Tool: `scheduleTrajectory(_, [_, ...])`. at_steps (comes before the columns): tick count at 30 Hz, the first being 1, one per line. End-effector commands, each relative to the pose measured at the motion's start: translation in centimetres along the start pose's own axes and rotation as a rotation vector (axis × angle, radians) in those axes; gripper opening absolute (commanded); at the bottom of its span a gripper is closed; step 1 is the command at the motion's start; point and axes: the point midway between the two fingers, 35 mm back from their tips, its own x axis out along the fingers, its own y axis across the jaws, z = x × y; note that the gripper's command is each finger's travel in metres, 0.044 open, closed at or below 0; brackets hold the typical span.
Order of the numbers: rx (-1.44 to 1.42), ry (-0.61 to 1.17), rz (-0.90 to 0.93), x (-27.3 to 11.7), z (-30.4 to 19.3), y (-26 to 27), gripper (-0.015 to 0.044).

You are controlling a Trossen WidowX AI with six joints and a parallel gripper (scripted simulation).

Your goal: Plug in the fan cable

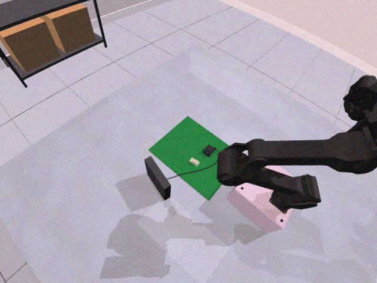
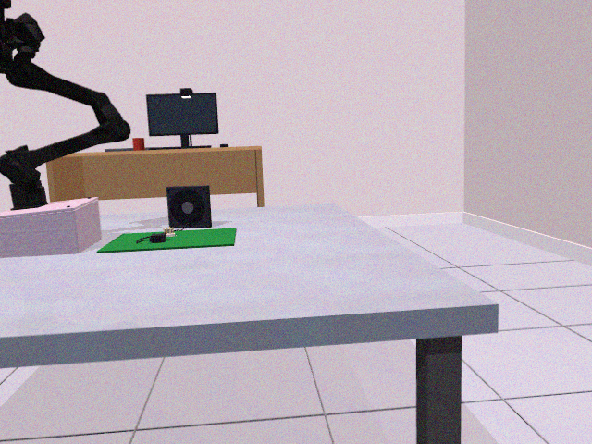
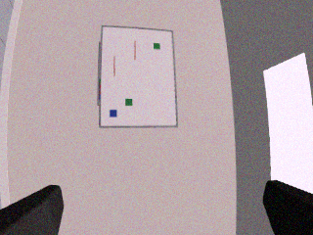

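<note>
A green board (image 1: 188, 155) lies flat on the grey table. A small white four-pin header (image 1: 197, 163) stands on it. The black plug (image 1: 208, 150) lies on the board a short way from the header, not touching it. A thin black cable (image 1: 191, 171) runs from the plug to the black fan (image 1: 156, 177), which stands upright just off the board's edge. My gripper (image 1: 360, 97) is raised high, far from the board. In the wrist view its fingers stand wide apart with nothing between them. The plug (image 2: 156, 238) and the header (image 2: 169, 234) also show in the exterior view.
The arm's pink base box (image 1: 258, 201) sits next to the board. A shelf with cardboard boxes (image 1: 45, 33) stands on the floor far off. A wooden desk with a monitor (image 2: 181, 115) stands behind the table. The wrist view faces a pale panel (image 3: 139, 77), not the table.
</note>
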Motion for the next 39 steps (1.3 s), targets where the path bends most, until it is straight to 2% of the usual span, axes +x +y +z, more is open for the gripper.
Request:
scheduleTrajectory(1, [0.000,0.000,0.000,0.0,0.0,0.0,0.0426])
scheduleTrajectory(4, [0.000,0.000,0.000,0.0,0.0,0.0,0.0440])
scheduleTrajectory(6, [0.071,0.009,-0.009,0.1,-0.7,0.2,0.0388])
scheduleTrajectory(13, [0.685,-0.073,-0.005,2.5,-4.1,0.8,0.0210])
scheduleTrajectory(18, [1.131,-0.127,0.100,5.8,-5.2,2.9,0.0210])
scheduleTrajectory(24, [1.616,-0.117,0.340,10.6,-3.7,7.2,0.0210])
scheduleTrajectory(33, [2.083,0.150,0.838,15.2,4.1,15.9,0.0210])
scheduleTrajectory(39, [2.146,0.416,1.218,15.1,12.4,21.3,0.0210])
